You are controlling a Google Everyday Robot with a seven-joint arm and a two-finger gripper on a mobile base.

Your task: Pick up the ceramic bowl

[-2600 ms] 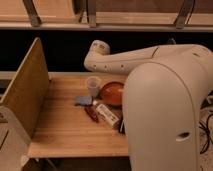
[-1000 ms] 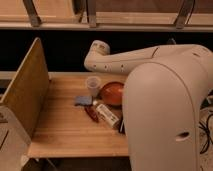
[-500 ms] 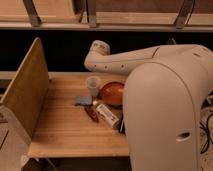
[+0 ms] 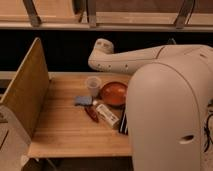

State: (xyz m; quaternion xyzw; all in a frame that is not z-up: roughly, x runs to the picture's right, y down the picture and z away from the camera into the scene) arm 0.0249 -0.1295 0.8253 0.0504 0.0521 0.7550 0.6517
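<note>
Likely still the approach: the ceramic bowl sits on the tabletop, and the gripper, hidden behind the white arm with its state impossible to tell, must next reach the rim.

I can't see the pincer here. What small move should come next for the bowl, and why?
Probably bring the pincer, not in view now, above the ceramic bowl before any descent: the bowl sits close beside the plastic cup, a packet just in front, so a blind approach risks knocking them.
</note>
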